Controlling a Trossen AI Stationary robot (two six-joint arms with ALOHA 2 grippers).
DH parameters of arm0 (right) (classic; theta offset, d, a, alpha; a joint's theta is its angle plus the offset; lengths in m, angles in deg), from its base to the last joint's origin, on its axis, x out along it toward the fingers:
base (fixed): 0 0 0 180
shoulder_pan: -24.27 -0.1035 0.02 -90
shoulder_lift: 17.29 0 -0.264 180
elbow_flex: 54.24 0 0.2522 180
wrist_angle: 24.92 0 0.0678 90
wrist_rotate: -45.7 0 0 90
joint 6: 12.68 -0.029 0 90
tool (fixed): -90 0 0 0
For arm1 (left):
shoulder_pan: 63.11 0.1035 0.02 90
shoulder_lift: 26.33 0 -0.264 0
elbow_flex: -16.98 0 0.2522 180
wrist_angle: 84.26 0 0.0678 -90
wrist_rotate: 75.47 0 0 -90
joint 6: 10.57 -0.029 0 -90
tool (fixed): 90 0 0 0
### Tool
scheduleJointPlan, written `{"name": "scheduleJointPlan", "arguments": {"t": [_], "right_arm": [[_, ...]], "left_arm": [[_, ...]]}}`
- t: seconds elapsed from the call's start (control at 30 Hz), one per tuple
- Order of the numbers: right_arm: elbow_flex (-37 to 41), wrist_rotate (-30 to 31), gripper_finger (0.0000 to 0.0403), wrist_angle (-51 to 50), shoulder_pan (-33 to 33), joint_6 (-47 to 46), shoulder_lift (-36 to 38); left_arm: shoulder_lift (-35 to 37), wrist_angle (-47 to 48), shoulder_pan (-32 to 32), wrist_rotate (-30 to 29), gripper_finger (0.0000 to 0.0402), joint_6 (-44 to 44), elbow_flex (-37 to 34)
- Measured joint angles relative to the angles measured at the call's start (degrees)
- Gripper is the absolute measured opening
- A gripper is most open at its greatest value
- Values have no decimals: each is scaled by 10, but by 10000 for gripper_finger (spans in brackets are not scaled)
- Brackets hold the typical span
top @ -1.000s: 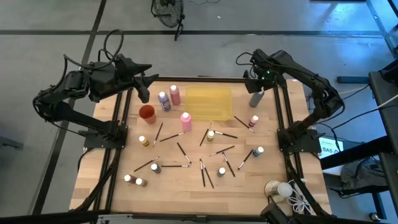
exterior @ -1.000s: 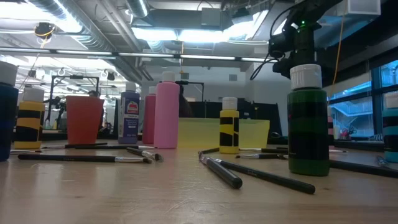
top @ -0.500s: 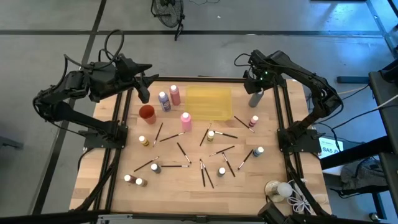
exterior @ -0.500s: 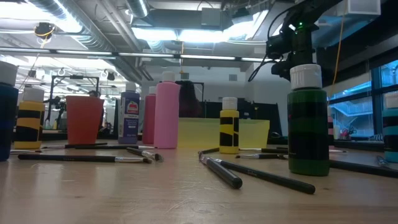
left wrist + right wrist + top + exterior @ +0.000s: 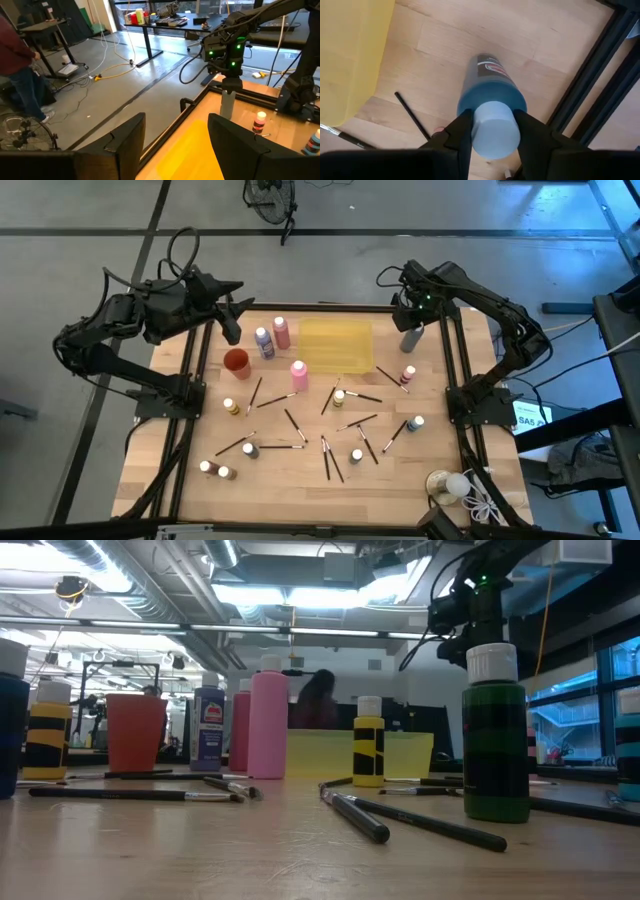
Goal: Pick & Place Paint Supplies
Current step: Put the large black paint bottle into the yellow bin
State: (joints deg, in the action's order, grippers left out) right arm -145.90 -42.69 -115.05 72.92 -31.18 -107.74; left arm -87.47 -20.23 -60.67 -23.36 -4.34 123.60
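Vs a second ago: right gripper (image 5: 491, 131) has pinched in on the white cap of the tall blue-grey bottle (image 5: 491, 100) and its arm has stayed in place. Bottle stands upright on the table (image 5: 280, 470) at the far right corner, just right of the yellow tray (image 5: 335, 344), near the black frame rail. Nothing else on the table has moved. In the low view a person (image 5: 316, 700) now shows behind the tray, where there was only a dark patch before.

Left gripper (image 5: 175, 135) has not moved: hovers above the far left corner, beyond the red cup (image 5: 236, 363), fingers parted about halfway, holding nothing.

Right fingers: narrow gap, both pads (image 5: 462, 131) pressed on the cap's sides. Bottle base on the wood, not lifted.

Shapes/materials:
- Table: pale wood planks, visible grain, black metal frame.
- Tray: translucent yellow plastic, rectangular, low walls.
- Held bottle: cylindrical, smooth blue-grey plastic, dark label with a red patch, round white cap.
- Pink bottle (image 5: 298, 375): tall smooth cylinder, white cap, stands near the tray's near-left corner.
- Purple bottle (image 5: 264, 342) and dusty-pink bottle (image 5: 282, 332): side by side left of the tray, both capped white.
- Green bottle (image 5: 494, 740): dark, glossy, ribbed white cap, close to the low camera.
- Yellow bottle (image 5: 369, 745) with black label bands, mid-table.
- Paintbrushes (image 5: 330, 458): thin dark round handles, pale tips, scattered flat across the middle and near half.
- Clear round dish (image 5: 440, 482) with a white ball and cord at the near right corner.
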Motion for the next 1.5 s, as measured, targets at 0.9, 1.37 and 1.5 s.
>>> {"name": "scheduleJointPlan", "arguments": {"t": [0.9, 1.37, 1.5], "right_arm": [[-221, -15, 122, -63, -111, 6, 2], [-222, -33, 122, 26, -148, 33, -62], [-222, -32, 122, 32, -147, 40, -79]], "left_arm": [[0, 1, 0, 0, 211, -11, 0], [0, 8, 0, 4, 211, 1, 0], [0, 10, 0, 4, 211, 1, 0]]}}
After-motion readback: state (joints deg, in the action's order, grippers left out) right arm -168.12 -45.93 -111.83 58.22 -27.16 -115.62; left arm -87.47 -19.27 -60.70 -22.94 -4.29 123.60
